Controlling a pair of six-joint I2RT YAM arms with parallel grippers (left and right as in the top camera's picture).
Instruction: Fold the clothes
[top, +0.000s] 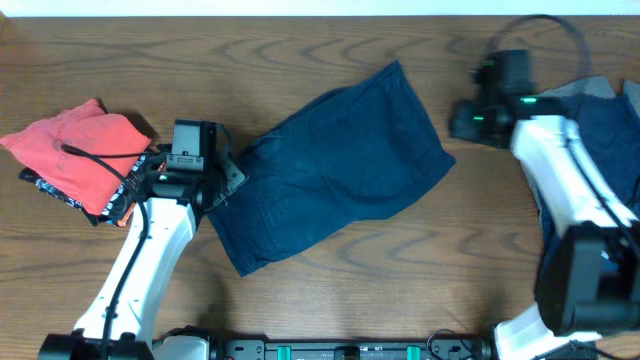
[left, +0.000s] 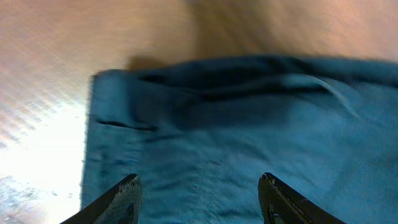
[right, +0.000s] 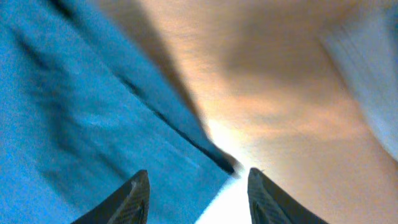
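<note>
A dark navy garment (top: 335, 165) lies spread flat and slanted across the middle of the table. My left gripper (top: 228, 178) is open over its left corner; the left wrist view shows the navy cloth (left: 249, 130) between the spread fingers (left: 199, 182). My right gripper (top: 462, 120) is open just right of the garment's right corner; the right wrist view shows that corner (right: 93, 118) between the fingers (right: 198, 175). A red garment (top: 75, 150) lies on a black printed one (top: 105, 205) at the left. More navy clothes (top: 605, 130) lie at the right edge.
The table is brown wood (top: 300, 40). The right arm (top: 570, 190) lies over the pile at the right edge. A grey-edged piece (top: 590, 90) shows at the top of that pile.
</note>
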